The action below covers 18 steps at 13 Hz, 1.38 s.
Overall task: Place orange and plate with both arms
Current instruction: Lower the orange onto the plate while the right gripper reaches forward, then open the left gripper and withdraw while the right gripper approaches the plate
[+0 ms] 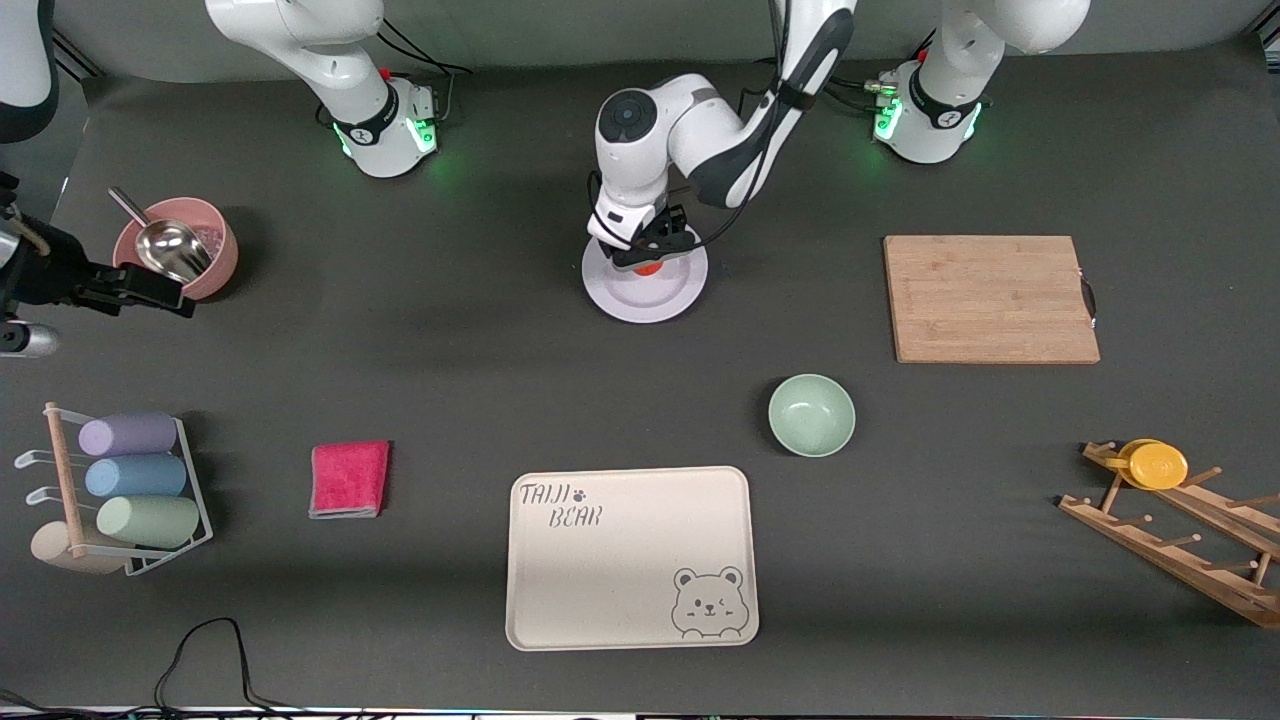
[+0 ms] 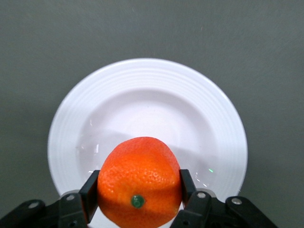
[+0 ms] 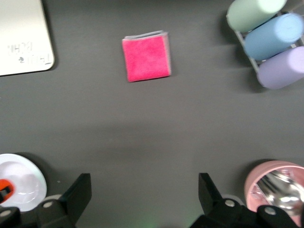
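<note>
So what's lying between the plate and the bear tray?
Nothing: bare dark table between the plate and the bear tray, as the front view shows.

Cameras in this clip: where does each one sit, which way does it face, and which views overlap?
Front view: high across the table, facing both bases; shows both arms, the left gripper over the plate.
Left wrist view: looks down past its fingers, shut on the orange, onto the plate.
Right wrist view: looks down past the open right gripper at the pink cloth; the right arm is moving.
Shared: all three show the plate and the orange.
</note>
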Tool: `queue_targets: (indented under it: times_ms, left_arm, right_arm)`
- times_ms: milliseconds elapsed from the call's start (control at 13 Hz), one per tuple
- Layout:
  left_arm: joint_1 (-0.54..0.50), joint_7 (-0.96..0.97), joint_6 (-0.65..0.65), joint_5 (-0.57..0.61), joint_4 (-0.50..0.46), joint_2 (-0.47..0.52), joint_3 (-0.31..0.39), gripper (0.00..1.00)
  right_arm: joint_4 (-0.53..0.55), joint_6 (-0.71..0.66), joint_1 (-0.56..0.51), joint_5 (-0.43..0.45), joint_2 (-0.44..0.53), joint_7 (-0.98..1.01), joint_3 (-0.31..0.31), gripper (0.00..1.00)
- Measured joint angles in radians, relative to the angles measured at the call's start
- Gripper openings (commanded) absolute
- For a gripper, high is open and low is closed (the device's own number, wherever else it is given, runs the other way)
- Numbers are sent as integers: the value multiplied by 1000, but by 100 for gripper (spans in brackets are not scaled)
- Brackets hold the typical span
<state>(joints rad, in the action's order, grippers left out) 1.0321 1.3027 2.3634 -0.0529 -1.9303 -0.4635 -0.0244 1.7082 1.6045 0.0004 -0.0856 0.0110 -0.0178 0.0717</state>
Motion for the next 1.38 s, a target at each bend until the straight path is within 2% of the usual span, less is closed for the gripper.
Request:
queue_targets:
  times_ms: [153,307,383,460,996,1150,1380]
  left_arm:
    - [9,0,28,1,4,-40,1,40]
    - [16,0,31,1,9,-61,1,50]
    - [18,0,31,2,14,-67,1,80]
    - [19,0,31,2,18,-69,1,100]
    - [12,-17,12,4,59,-50,25,100]
    - [-35,-66,-78,4,77,13,39,100]
    - [-176,-186,-200,4,86,159,46,100]
  right_arm:
    - [87,27,28,-71,51,-3,-1,100]
    - [159,48,58,-149,89,-10,-2,100]
    - [193,62,69,-194,104,-11,-2,100]
    - [228,79,76,-239,119,-11,-2,100]
    - [515,184,104,-573,270,3,-3,100]
    - [608,242,120,-701,279,126,-4,100]
    - [786,315,121,-912,275,386,-5,100]
